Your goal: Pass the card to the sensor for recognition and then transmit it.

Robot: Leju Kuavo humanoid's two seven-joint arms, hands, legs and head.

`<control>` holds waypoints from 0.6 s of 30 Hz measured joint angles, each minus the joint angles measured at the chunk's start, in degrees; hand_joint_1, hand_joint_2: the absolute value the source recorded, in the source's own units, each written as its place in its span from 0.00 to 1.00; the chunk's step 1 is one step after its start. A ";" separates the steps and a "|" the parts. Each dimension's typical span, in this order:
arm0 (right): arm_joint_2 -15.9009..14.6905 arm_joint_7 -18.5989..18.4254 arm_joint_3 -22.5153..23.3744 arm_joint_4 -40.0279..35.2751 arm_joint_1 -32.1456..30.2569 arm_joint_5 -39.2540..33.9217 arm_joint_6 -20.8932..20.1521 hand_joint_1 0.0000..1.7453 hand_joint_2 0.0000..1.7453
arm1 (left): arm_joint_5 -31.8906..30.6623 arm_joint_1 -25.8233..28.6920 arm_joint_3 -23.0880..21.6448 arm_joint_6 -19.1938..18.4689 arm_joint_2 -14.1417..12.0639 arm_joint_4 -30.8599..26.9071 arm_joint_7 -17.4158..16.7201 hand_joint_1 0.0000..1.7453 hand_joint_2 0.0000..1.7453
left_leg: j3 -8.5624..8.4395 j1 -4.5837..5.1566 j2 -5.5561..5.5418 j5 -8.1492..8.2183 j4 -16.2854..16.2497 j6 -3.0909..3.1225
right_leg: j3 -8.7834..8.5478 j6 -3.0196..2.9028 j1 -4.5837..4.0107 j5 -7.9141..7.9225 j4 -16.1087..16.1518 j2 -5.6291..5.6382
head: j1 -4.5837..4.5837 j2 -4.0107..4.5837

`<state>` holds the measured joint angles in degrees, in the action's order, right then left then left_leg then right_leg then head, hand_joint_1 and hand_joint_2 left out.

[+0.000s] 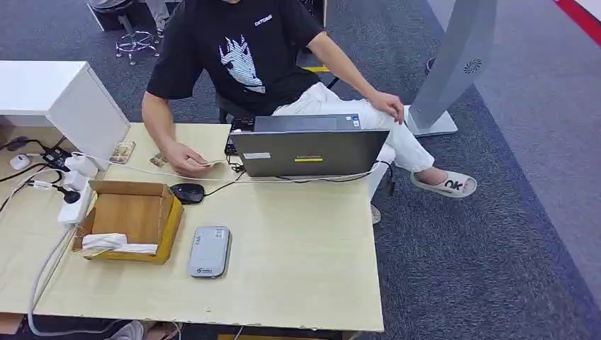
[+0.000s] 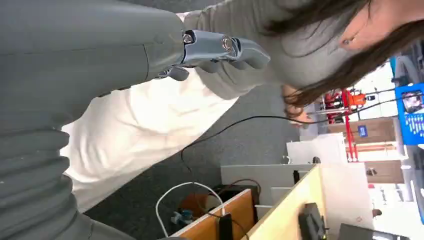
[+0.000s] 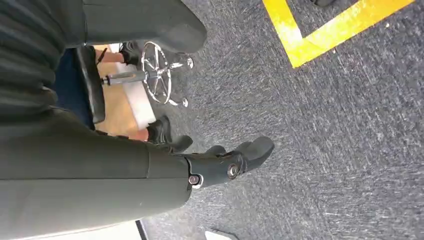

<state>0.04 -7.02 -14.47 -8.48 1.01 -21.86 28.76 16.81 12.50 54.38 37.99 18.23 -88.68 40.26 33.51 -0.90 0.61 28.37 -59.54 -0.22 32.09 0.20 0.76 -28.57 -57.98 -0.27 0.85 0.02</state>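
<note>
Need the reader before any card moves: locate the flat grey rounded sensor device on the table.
In the head view the flat grey rounded sensor device lies on the pale wooden table, left of centre near the front, just right of the open cardboard box, below the black mouse.

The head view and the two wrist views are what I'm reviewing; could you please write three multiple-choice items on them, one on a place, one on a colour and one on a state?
1. Where does the grey sensor lie?
A. On the laptop
B. On the table, beside the cardboard box
C. On the floor

2. What colour is the computer mouse?
A. Black
B. White
C. Red

3. What do the robot's hands hold?
A. A card each
B. One holds the mouse
C. Nothing

Answers:
1. B, it lies flat on the table next to the cardboard box.
2. A, it is dark against the pale wood.
3. C, the left hand and right hand each show bare fingers.
</note>
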 joint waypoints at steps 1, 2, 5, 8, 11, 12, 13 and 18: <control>0.00 0.00 0.00 0.00 0.01 0.00 0.00 0.00 1.00 | 0.02 0.08 0.15 0.00 0.30 -0.43 0.00 0.00 1.00 | 0.00 -0.01 0.00 0.00 0.00 0.00 | 0.00 0.00 -0.01 0.00 0.00 0.00 | 0.02 0.00; 0.00 0.00 -0.02 0.00 0.00 0.00 0.00 0.00 1.00 | 0.02 0.14 0.28 0.00 0.39 -0.83 0.00 0.00 1.00 | 0.00 -0.01 0.00 0.00 0.00 0.00 | -0.01 0.00 -0.01 0.00 0.00 0.00 | 0.00 0.00; -0.02 0.00 -0.04 0.00 0.01 0.00 0.00 0.00 1.00 | 0.09 0.27 0.46 -0.02 0.68 -1.92 0.00 0.00 1.00 | 0.01 -0.01 -0.02 0.00 0.00 0.00 | -0.02 0.00 0.00 0.00 0.00 -0.01 | 0.02 0.00; -0.02 0.02 -0.09 0.00 0.01 0.00 -0.04 0.00 1.00 | 0.37 0.27 0.50 0.00 0.87 -2.23 0.00 0.00 1.00 | 0.00 0.00 -0.02 0.00 0.00 0.00 | -0.02 0.00 0.00 0.00 0.00 -0.02 | 0.02 0.00; -0.02 -0.09 -0.09 0.00 0.03 -0.35 -0.22 0.00 1.00 | 0.57 0.24 0.57 -0.02 0.98 -2.23 0.00 0.00 1.00 | 0.00 0.00 -0.02 0.00 0.00 0.00 | -0.02 0.00 0.00 0.00 0.00 -0.02 | 0.02 0.00; -0.02 -0.22 -0.09 0.00 0.04 -0.35 -0.13 0.00 1.00 | 0.74 0.22 0.61 -0.20 1.05 -2.21 0.00 0.00 1.00 | 0.00 0.00 -0.02 0.00 0.00 0.00 | -0.03 0.00 0.00 0.00 0.00 -0.03 | 0.02 0.00; -0.02 -0.37 -0.09 0.00 0.06 -0.28 -0.04 0.00 1.00 | 0.62 0.12 0.78 -0.11 1.16 -2.08 -0.35 0.00 1.00 | 0.00 0.00 -0.02 0.00 0.00 0.00 | -0.03 0.00 0.00 0.00 0.00 -0.03 | 0.02 0.00; -0.04 0.50 -0.15 -0.02 0.38 -0.35 -0.35 0.00 1.00 | -3.72 -4.41 7.20 1.90 1.29 6.15 -2.77 0.00 1.00 | -0.04 0.01 -0.04 0.00 0.00 0.00 | -0.06 0.00 0.00 0.00 0.00 -0.06 | 0.02 0.00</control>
<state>0.00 -6.51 -14.62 -8.50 1.39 -22.21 28.41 13.09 8.08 61.58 39.89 19.52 -82.52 37.49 33.47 -0.90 0.57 28.37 -59.54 -0.22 32.03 0.21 0.76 -28.57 -57.98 -0.32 0.87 0.02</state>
